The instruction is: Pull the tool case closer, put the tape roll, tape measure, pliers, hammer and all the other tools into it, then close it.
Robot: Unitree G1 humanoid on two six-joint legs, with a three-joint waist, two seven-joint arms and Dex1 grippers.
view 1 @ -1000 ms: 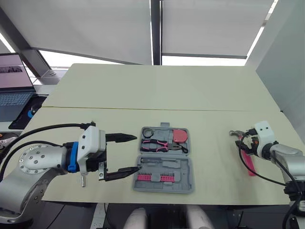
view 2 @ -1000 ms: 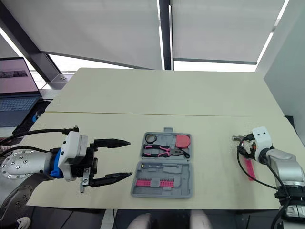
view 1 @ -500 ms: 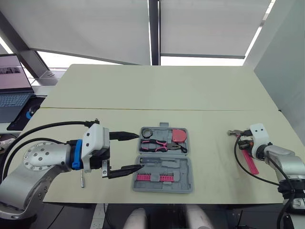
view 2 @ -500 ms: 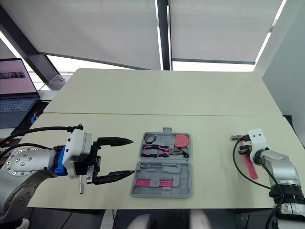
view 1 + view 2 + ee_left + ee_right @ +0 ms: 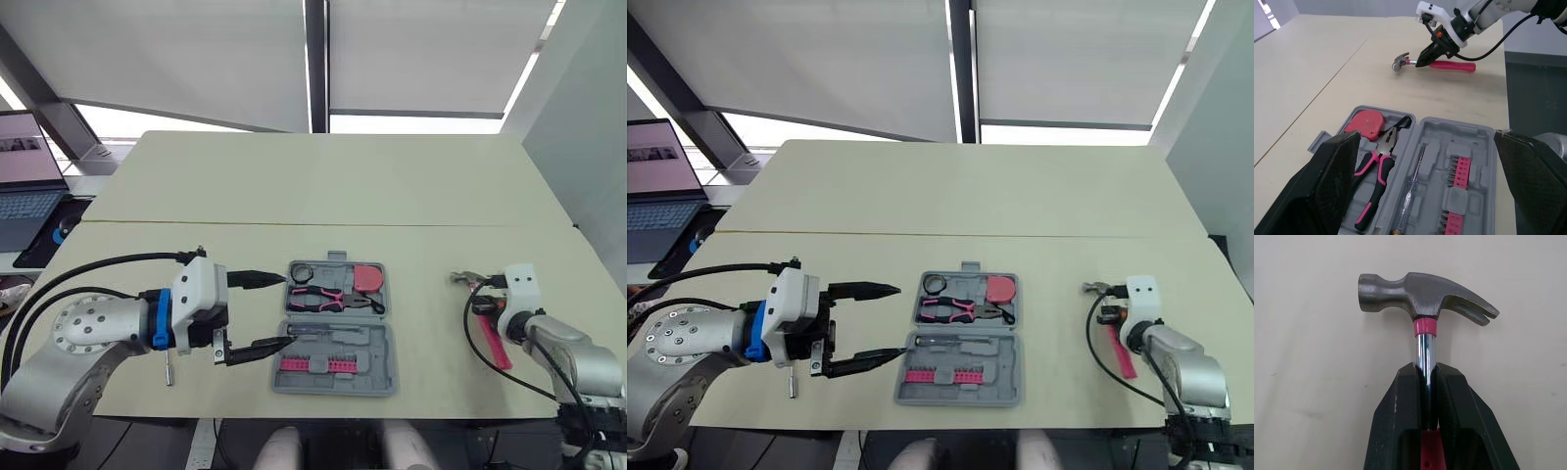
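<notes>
Left wrist view — tool case holds pliers.

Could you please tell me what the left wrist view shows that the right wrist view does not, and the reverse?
The left wrist view adds the open tool case holding the pliers, the tape measure, a screwdriver and pink bit strips. The right wrist view adds the hammer close up: its claw, its pink collar, and the fingers pressed on the chrome shaft just below the head. Shared: the hammer, the right gripper shut on it, and the table.
</notes>
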